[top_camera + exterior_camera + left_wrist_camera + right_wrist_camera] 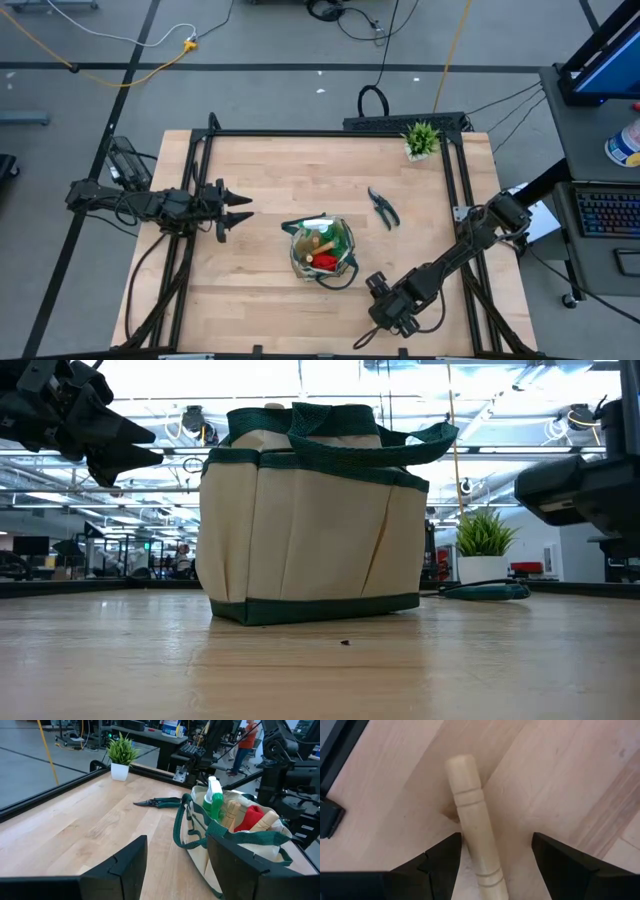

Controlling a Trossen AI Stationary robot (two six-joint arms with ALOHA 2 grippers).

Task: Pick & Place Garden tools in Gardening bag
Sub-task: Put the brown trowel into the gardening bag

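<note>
Hovering over the near right part of the wooden surface (260,190), the right gripper (492,855) has its jaws spread wide, one on either side of a pale wooden handle (472,825) that lies flat on the boards; neither jaw touches it yet, and nothing is held. Only the handle shows, so which tool it belongs to I cannot tell. It looks rigid, light and smooth, so a firm squeeze across the round shaft, near the turned grooves, should keep it from slipping or rolling.

Farther in, at the middle of the surface, stands the gardening bag (322,250), soft beige fabric with green trim, its mouth open upward. Wooden handles, a red glove (250,817) and a green-and-white bottle (214,800) already sit inside it. The cloth walls will give if pushed, so a tool is best dropped in from above.

Just beyond the bag to the right lie the dark pruning shears (382,207), closed and flat, stiff metal, heavier than the handle.

At the left, the left gripper (238,212) waits above the surface, jaws apart and empty, pointing toward the bag.

In the far right corner stands a small potted plant (421,139).
</note>
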